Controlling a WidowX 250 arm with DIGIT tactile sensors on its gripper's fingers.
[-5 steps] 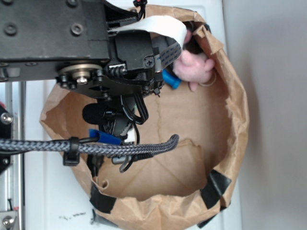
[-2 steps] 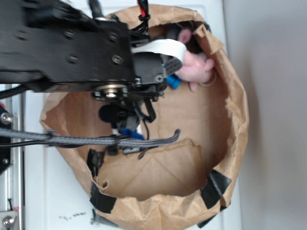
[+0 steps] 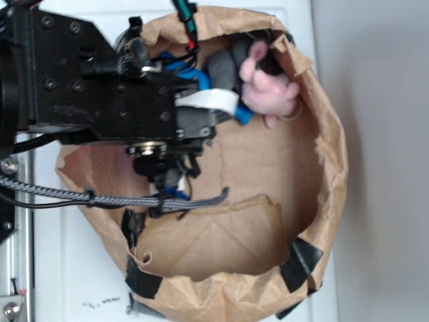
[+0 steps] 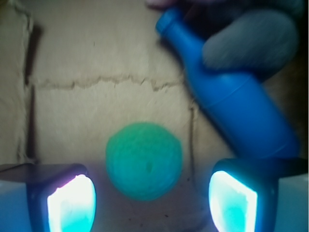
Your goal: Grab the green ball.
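Since 1.0 s ago the black arm has swung toward 6 o'clock in the exterior view, so its wrist now covers the upper-left part of the brown paper bag [image 3: 332, 168] and more of the blue bottle [image 4: 231, 101] shows beside the pink plush toy [image 3: 268, 90].

From the wrist camera, the gripper [image 4: 150, 200] is spread wide and holds nothing, its 2 pads glowing at 7 and 5 o'clock of the frame. The green ball [image 4: 145, 161] sits on the cardboard floor of the bag, between those pads and slightly toward 12 o'clock of the line joining them, touching neither. Being round, it has no long axis to match, so wrist rotation matters little.

The bottle lies tilted, neck toward 11 o'clock, its body just beside the right-hand pad at 1 o'clock of the ball. I judge a short advance and descent would center the ball; the bottle is the likely snag.

In the exterior view the ball is hidden under the arm.
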